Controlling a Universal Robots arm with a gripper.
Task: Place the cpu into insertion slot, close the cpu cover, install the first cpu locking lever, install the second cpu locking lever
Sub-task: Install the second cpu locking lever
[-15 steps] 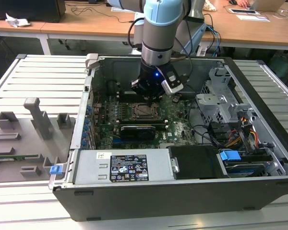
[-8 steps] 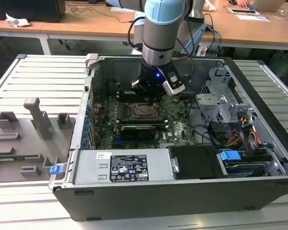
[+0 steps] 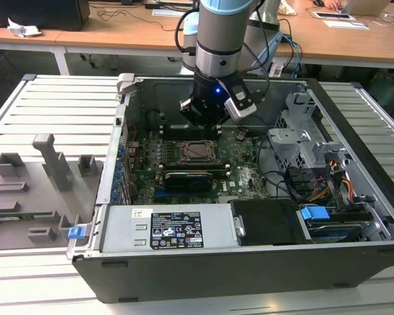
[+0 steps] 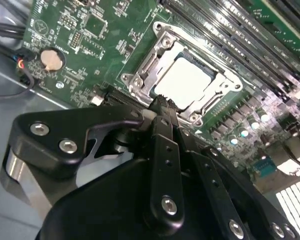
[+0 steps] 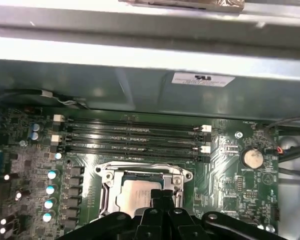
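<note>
A: Second wrist view first: the one gripper (image 4: pixel 162 102) has its two black fingers (image 4: pixel 165 150) pressed together, clenched on nothing I can make out, with the tips just over the near edge of the socket.

B: And the chip?

A: One cpu (image 4: pixel 187 80), silvery top up, lies flat inside the insertion slot (image 4: pixel 210 107). The cpu cover (image 4: pixel 162 47) is down around it, its window framing the chip.

B: Same story from the other camera?

A: In the first wrist view the fingertips (image 5: pixel 162 197) meet in front of the cpu (image 5: pixel 135 195), with the cover's silver frame (image 5: pixel 142 172) around it. Whether either locking lever is latched I cannot tell.

B: What surrounds the socket?

A: Four long black memory slots (image 5: pixel 132 140) run side by side just beyond it. One round coin battery (image 5: pixel 251 158) sits on the green motherboard (image 5: pixel 230 190), well off to one side.

B: And the wider scene?

A: In the exterior view one arm (image 3: pixel 218 39) reaches down into one open computer case (image 3: pixel 217 262), the gripper (image 3: pixel 207 128) just above the socket (image 3: pixel 197 151). A grey fixture tray (image 3: pixel 33 197) lies at the exterior view's left.
</note>
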